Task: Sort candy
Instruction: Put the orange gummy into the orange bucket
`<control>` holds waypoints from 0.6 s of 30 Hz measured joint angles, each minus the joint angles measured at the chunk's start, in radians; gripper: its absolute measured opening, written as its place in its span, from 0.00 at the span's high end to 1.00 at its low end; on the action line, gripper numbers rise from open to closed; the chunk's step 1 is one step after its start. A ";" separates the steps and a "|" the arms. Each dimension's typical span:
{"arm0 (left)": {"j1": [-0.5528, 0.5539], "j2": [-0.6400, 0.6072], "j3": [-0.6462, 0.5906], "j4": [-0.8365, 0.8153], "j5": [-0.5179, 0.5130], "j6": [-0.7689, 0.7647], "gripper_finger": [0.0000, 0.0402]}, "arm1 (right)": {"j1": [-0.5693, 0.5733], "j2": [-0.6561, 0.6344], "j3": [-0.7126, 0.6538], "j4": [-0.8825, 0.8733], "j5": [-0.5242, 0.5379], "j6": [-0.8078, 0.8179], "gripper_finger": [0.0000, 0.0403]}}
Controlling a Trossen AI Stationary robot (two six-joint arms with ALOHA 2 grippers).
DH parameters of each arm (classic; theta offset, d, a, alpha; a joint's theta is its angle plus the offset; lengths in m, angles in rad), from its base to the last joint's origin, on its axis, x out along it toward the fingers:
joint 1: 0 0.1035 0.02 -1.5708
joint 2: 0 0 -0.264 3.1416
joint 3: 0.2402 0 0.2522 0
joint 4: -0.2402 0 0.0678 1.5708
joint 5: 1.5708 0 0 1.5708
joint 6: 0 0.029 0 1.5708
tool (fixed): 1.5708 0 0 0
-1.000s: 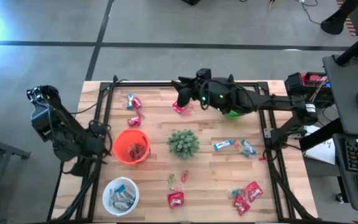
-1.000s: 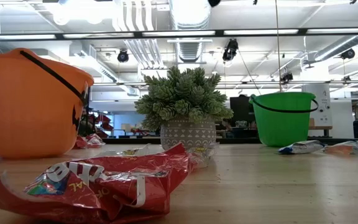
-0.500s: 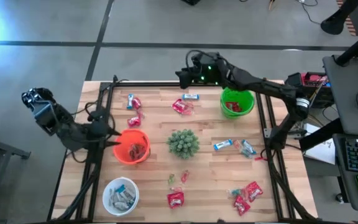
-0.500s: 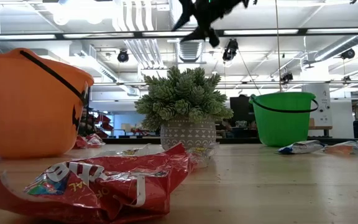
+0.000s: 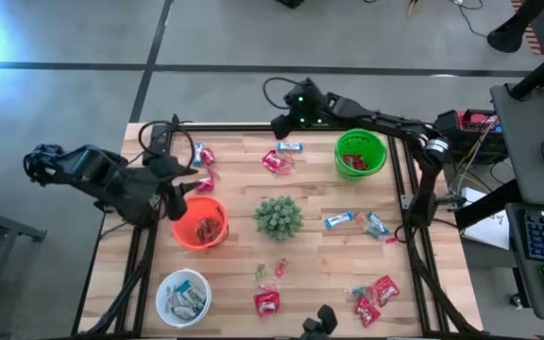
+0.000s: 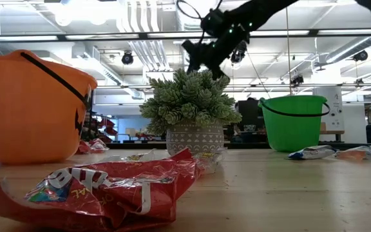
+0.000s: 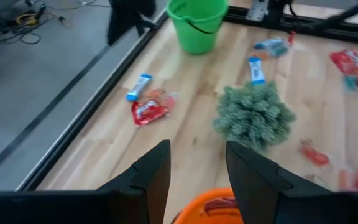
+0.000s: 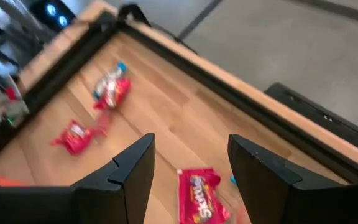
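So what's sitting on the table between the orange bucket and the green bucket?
From above, the spiky green plant sits roughly midway between the orange bucket and green bucket; the low view shows the same order.

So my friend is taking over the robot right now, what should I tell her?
Left end effector: open, empty, beside the orange plastic bucket.
Right end effector: open, empty, above the table's far edge, near a red Skittles packet.
Done: red packets lie in the orange bucket, red candy in the green plastic bucket, pale bars in the white bowl.
Left: loose red packets, blue-and-white bars and small pieces lie around the spiky green plant.
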 joint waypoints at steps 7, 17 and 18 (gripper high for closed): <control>0.045 0.001 0.000 0.012 0.001 0.008 0.66 | 0.008 0.057 0.000 -0.026 -0.009 -0.109 0.52; 0.058 0.001 0.000 0.014 0.001 0.008 0.66 | 0.031 0.086 0.000 -0.043 -0.008 -0.188 0.52; 0.060 0.001 0.000 0.014 0.001 0.008 0.66 | 0.032 0.093 0.000 -0.046 -0.009 -0.190 0.51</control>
